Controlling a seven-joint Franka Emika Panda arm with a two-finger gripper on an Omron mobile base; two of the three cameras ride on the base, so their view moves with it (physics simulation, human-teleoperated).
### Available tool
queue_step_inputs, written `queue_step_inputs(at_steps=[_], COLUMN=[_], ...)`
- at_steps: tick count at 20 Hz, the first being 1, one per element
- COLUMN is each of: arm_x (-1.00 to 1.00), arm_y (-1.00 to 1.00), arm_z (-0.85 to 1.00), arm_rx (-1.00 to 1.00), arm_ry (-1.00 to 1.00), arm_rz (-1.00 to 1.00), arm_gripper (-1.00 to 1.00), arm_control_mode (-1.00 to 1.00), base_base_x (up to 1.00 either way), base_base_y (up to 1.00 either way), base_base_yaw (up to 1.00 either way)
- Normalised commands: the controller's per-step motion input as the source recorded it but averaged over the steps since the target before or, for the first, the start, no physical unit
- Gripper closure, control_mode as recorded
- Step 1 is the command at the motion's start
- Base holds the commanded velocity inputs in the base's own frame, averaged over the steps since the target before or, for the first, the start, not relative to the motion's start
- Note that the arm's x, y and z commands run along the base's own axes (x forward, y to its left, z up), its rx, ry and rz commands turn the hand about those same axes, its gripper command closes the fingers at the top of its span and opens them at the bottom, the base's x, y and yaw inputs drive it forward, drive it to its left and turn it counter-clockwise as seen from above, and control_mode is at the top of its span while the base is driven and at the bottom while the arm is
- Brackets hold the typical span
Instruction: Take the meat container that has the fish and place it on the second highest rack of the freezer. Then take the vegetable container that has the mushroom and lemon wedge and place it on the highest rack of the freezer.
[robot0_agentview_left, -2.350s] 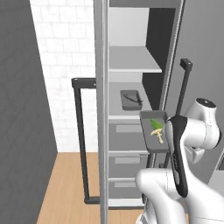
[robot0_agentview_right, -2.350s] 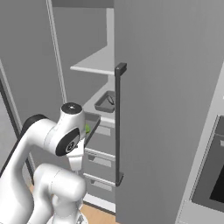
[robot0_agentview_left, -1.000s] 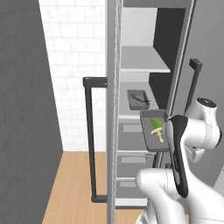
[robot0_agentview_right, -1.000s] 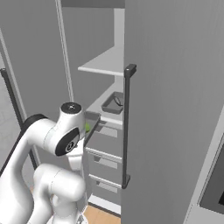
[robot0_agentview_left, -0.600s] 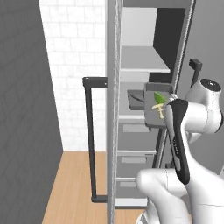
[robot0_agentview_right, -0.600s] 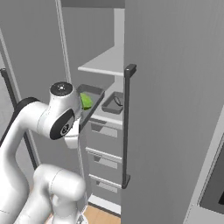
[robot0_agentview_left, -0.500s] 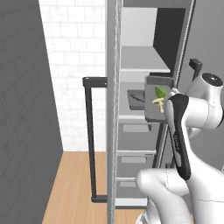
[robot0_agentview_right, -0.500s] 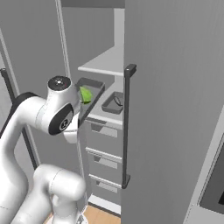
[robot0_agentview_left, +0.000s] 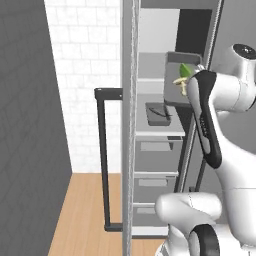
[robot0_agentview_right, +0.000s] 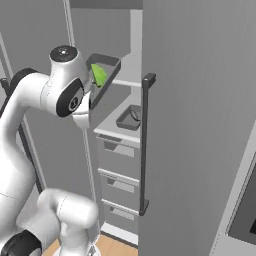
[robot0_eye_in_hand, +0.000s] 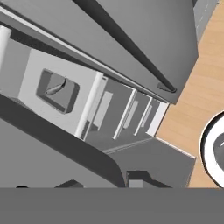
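Observation:
The vegetable container (robot0_agentview_left: 176, 80) is a dark grey tray held high and tilted in front of the open freezer (robot0_agentview_left: 150, 130). In it lie the bright green lemon wedge (robot0_agentview_left: 185, 69) and the cream mushroom (robot0_agentview_left: 181, 83). My gripper (robot0_agentview_right: 93, 94) is shut on the tray's near rim, and the wedge (robot0_agentview_right: 98, 75) shows above the hand. The tray hangs level with the upper pale shelf (robot0_agentview_right: 128, 75). One shelf lower sits the meat container (robot0_agentview_left: 159, 113) with the slender dark fish (robot0_eye_in_hand: 56, 88) in it. The held tray's underside (robot0_eye_in_hand: 43, 148) crosses the hand view.
The freezer door stands open at the left with its long dark bar handle (robot0_agentview_left: 102, 160). Grey drawers (robot0_agentview_right: 118, 150) stack under the lower shelf. A second dark bar handle (robot0_agentview_right: 145, 145) runs down the grey panel to the right. Wooden floor (robot0_agentview_left: 85, 210) lies below.
The arm has lifted the vegetable container from drawer height up to the upper shelf's level, and the tray now tilts. The meat container has not moved.

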Motion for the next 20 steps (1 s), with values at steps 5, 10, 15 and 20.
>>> queue_step_inputs(at_steps=[5,10,15,20], arm_x=[1.0,1.0,1.0,0.88], arm_y=[0.02,0.01,0.0,-0.28], arm_z=[0.31,0.1,0.0,-0.16], arm_rx=[-0.01,-0.04,-0.02,0.0], arm_ry=[0.02,0.01,-0.02,0.0], arm_rz=[-0.07,-0.01,0.0,0.0], arm_gripper=[1.0,1.0,1.0,1.0], arm_control_mode=[-1.0,-1.0,-1.0,-1.0], base_base_x=[0.0,0.0,0.0,0.0], base_base_y=[0.0,0.0,0.0,0.0], base_base_yaw=[0.0,0.0,0.0,0.0])
